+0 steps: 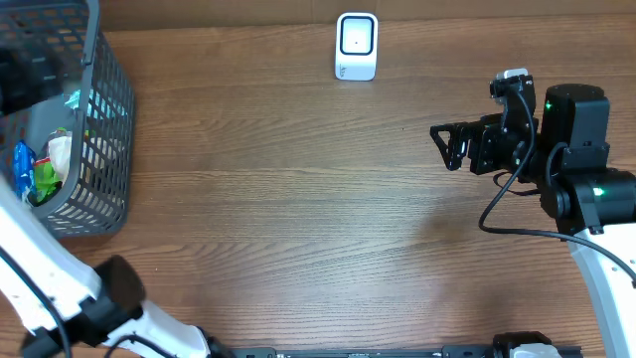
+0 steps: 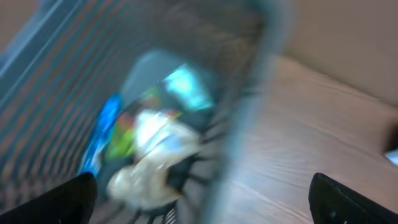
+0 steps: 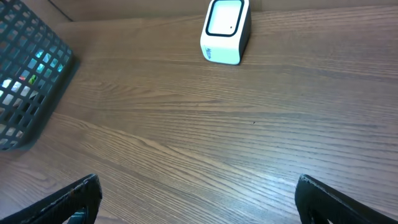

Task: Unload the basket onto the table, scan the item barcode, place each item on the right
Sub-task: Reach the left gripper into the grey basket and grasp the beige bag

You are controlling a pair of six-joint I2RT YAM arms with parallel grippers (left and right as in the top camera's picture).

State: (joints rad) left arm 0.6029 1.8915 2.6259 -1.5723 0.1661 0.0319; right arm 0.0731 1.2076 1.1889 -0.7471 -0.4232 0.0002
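In the basket (image 1: 107, 114) lie crumpled blue-green-white packets (image 1: 40, 174) — left tool (image 2: 202, 193), right tool (image 3: 199, 190) both agape.

White barcode scanner (image 1: 356, 45) upright, far edge — blue, green, white packets (image 1: 38, 171) heaped in the grey basket (image 1: 107, 149).

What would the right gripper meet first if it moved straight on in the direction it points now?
Most likely the wooden table: in the right wrist view only wood lies ahead of the open right gripper. The white scanner stands farther off, the basket off to the left. Depth is unclear.
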